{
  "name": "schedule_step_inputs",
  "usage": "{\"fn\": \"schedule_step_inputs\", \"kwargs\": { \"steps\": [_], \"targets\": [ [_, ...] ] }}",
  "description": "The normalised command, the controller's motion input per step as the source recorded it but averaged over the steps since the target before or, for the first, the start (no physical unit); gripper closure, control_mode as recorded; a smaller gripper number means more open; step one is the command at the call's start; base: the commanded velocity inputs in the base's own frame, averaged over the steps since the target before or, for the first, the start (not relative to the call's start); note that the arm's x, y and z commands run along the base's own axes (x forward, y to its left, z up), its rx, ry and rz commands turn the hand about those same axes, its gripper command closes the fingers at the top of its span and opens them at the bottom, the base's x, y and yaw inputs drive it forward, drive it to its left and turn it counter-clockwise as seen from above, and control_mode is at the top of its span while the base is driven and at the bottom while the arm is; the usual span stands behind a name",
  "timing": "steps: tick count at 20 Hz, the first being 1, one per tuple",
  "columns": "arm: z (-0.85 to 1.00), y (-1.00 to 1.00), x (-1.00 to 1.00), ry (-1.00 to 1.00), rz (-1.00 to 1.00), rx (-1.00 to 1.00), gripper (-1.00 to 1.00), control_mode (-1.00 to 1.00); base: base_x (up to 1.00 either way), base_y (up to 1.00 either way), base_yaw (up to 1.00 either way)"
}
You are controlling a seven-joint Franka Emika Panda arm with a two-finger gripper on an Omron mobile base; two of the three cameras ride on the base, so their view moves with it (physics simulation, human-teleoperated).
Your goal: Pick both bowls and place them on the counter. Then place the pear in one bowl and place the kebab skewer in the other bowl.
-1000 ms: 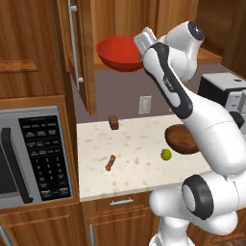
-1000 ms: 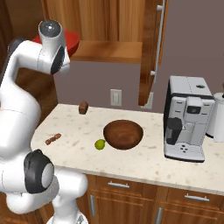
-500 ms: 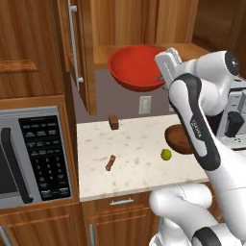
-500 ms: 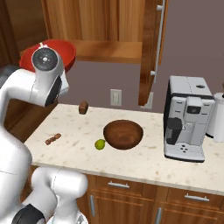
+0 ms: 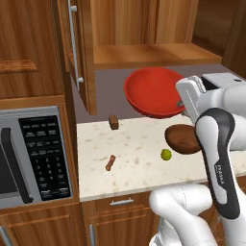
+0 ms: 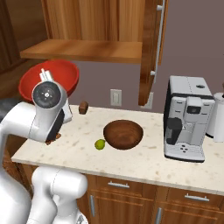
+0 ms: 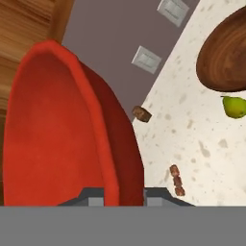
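The claw is pinching the red bowl's rim, holding it tipped in the air above the counter. The brown bowl is already sitting there. I think the red bowl needs lowering next, onto a bare spot at about 9 o'clock from the brown one. The pear is lying just beside the brown bowl. The left view is showing the skewer clearly. The right view is adding a coffee machine.

1 bowl above counter; other bowl on it — pear beside.
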Motion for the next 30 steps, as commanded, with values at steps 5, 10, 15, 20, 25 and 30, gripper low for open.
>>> {"fn": "schedule_step_inputs", "kwargs": {
  "steps": [5,10,15,20,25,30],
  "targets": [
    [-0.68,-0.11,-0.21,0.09,0.00,-0.07,1.00,-1.00,0.00,0.00,0.00],
    [-0.64,0.01,0.22,0.16,0.00,-0.14,1.00,-1.00,0.00,0.00,0.00],
    [-0.62,0.00,0.44,0.12,0.00,-0.10,1.00,-1.00,0.00,0.00,0.00],
    [-0.69,0.01,0.62,0.05,0.00,-0.02,1.00,-1.00,0.00,0.00,0.00],
    [-0.69,0.01,0.68,0.01,0.00,0.00,1.00,-1.00,0.00,0.00,0.00],
    [-0.45,0.00,0.73,0.05,0.00,0.00,1.00,-1.00,0.00,0.00,0.00]
  ]
}}
